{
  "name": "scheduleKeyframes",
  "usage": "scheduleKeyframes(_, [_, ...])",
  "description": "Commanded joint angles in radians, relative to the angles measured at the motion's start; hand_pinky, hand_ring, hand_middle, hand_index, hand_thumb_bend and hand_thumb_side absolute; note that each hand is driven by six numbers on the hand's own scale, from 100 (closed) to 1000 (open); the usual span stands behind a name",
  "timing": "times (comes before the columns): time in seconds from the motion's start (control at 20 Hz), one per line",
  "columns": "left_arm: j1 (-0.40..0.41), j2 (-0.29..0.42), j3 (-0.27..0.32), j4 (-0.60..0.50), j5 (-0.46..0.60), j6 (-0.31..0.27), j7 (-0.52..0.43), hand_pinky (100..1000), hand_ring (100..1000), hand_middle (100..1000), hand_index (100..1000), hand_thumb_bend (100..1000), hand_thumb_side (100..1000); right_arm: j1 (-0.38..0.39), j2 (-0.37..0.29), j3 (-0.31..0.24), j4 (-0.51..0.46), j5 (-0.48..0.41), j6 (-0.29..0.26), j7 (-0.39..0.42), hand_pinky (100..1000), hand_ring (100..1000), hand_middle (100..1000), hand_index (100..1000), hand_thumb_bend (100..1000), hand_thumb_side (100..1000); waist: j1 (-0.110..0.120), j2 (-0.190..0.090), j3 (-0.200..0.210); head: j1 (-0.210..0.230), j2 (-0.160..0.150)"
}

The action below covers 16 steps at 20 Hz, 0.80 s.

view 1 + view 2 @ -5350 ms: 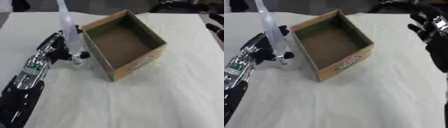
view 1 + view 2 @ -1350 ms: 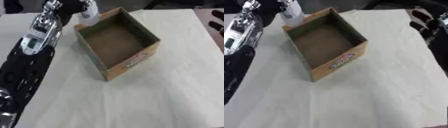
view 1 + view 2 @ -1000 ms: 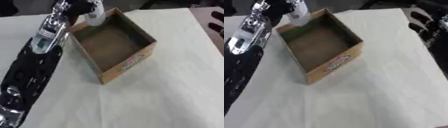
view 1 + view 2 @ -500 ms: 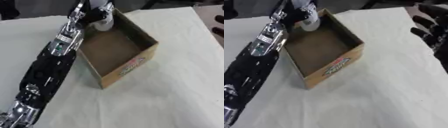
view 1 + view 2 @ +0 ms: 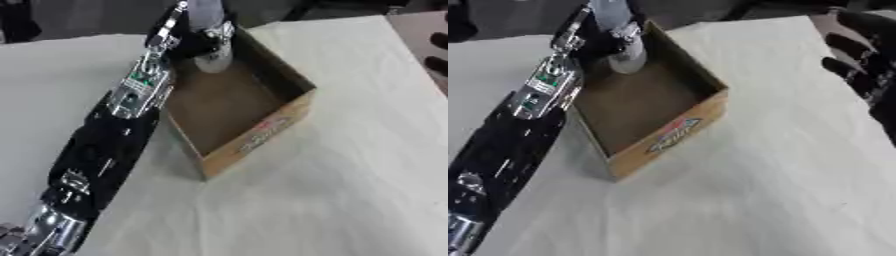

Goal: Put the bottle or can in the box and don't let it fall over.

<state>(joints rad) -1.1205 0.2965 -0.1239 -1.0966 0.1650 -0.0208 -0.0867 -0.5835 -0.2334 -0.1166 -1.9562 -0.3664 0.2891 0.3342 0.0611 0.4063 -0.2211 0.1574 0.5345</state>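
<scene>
A clear plastic bottle (image 5: 211, 35) stands upright over the far corner of the open cardboard box (image 5: 262, 135); its base is inside the box near the floor, though contact with the floor cannot be judged. My left hand (image 5: 191, 40) is shut on the bottle, its arm reaching diagonally from the lower left along the box's left wall. At the right edge my right hand (image 5: 866, 55) hovers open, fingers spread, well away from the box.
The box sits on a table covered with a pale cloth (image 5: 350, 165). Its near wall carries a printed label (image 5: 672, 134). Dark shapes lie beyond the table's far edge.
My left hand has carried the bottle from beside the box's left wall, up and over the rim, and down into the far corner. The camera view has also shifted.
</scene>
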Motion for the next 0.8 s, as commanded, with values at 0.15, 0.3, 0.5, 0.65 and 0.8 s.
scheduleKeyframes(0.15, [-0.024,-0.001,-0.002,-0.001,-0.021,0.002,-0.016,1000,1000,713,379,100,100,-0.015,-0.010,-0.002,-0.025,-0.008,0.000,0.000,973,1000,1000,848,100,534,-0.002,-0.022,-0.003,0.001,-0.011])
scheduleKeyframes(0.3, [-0.021,-0.001,-0.004,-0.003,-0.023,-0.004,-0.035,1000,1000,917,592,294,100,-0.015,-0.011,-0.002,-0.025,-0.008,0.000,-0.001,973,1000,1000,848,100,534,-0.001,-0.023,-0.001,-0.001,-0.008])
scheduleKeyframes(0.5, [-0.018,0.008,-0.011,-0.015,-0.066,-0.038,-0.104,1000,1000,1000,923,493,273,-0.013,-0.014,-0.003,-0.025,-0.008,0.000,-0.001,973,1000,1000,847,100,534,-0.002,-0.025,0.005,-0.005,-0.003])
scheduleKeyframes(0.65, [-0.015,0.015,-0.005,-0.011,-0.136,-0.047,-0.151,1000,1000,1000,930,505,307,-0.008,-0.017,-0.005,-0.024,-0.006,-0.001,-0.003,973,1000,1000,847,100,533,-0.005,-0.025,0.013,-0.009,0.002])
scheduleKeyframes(0.8, [-0.012,0.015,0.004,-0.010,-0.169,-0.043,-0.167,1000,1000,1000,925,506,297,-0.006,-0.019,-0.006,-0.023,-0.004,-0.003,-0.004,973,1000,1000,847,100,534,-0.006,-0.025,0.018,-0.010,0.004])
